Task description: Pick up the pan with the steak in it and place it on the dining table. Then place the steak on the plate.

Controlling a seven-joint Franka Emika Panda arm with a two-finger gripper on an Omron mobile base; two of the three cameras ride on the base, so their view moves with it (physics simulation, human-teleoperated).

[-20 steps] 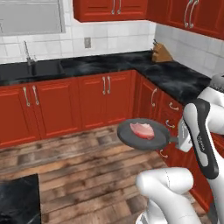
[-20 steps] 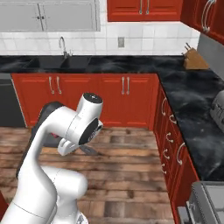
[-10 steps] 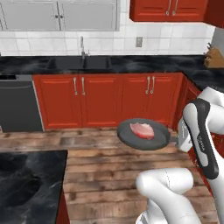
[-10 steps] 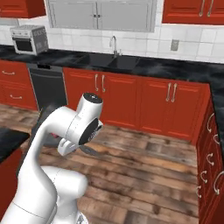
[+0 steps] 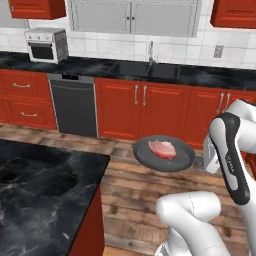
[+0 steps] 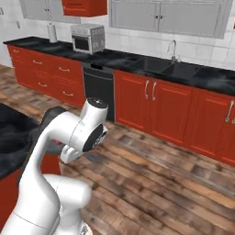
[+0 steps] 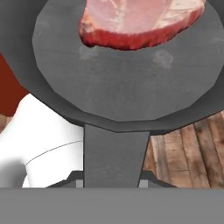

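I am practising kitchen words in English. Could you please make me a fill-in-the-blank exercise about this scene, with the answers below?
1. The steak lies inside the ____, which is carried in the air above the wooden floor.
2. The gripper is shut on the pan's ____.
3. The corner of the dining table has a top of ____ marble with white veins.
4. On the counter, the toaster oven stands to the ____ of the sink in the left base view.

Missing words: pan; handle; black; left
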